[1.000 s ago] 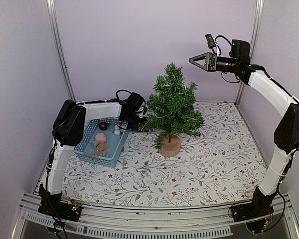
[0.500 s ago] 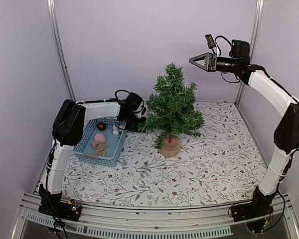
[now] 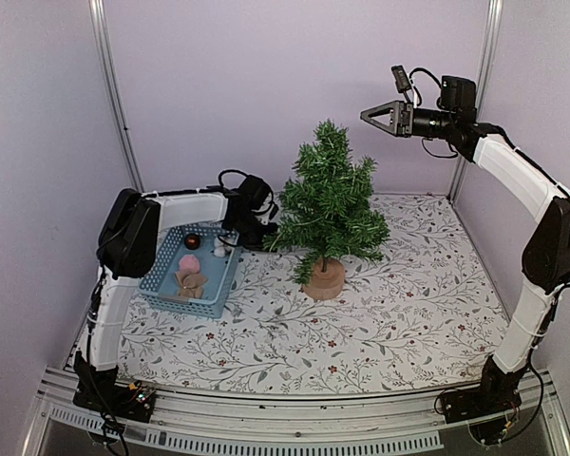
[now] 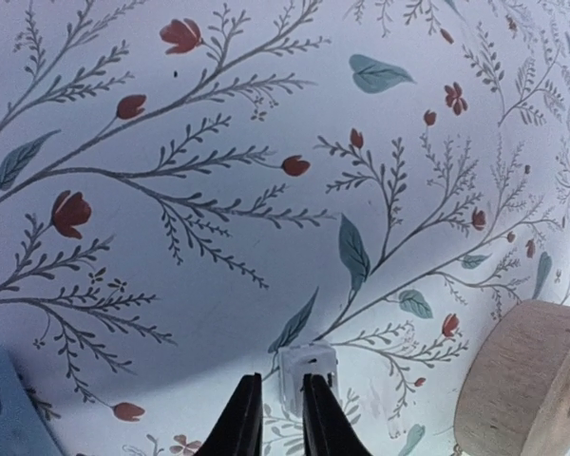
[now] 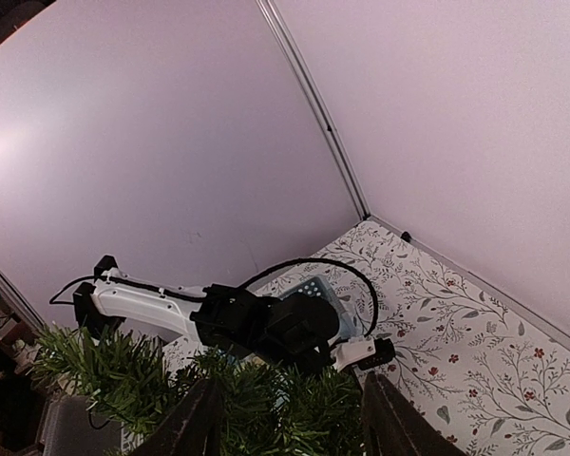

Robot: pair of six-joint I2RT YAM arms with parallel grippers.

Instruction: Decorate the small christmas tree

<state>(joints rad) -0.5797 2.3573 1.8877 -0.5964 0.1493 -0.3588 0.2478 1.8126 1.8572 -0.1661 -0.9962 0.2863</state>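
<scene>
The small christmas tree [image 3: 331, 204] stands mid-table on its round tan base [image 3: 325, 280], which also shows in the left wrist view [image 4: 527, 380]. My left gripper [image 3: 236, 237] is low between the blue basket [image 3: 185, 304] and the tree. Its fingers [image 4: 280, 382] stand almost together, with a small white piece [image 4: 307, 361] right at the tips. Whether it is pinched does not show. My right gripper [image 3: 380, 116] hangs open and empty, high up to the right of the treetop. From there it [image 5: 290, 418] looks down on the tree's branches [image 5: 266, 413].
The basket holds a pink ball [image 3: 189, 262], a dark red ball [image 3: 193, 241] and a tan ornament [image 3: 192, 281]. A small white thing [image 3: 220, 249] sits at its right rim. A basket corner [image 4: 0, 404] is close to my left fingers. Purple walls stand behind and on both sides.
My left jaws have narrowed. The basket has shifted slightly toward the far left. The right arm has not moved.
</scene>
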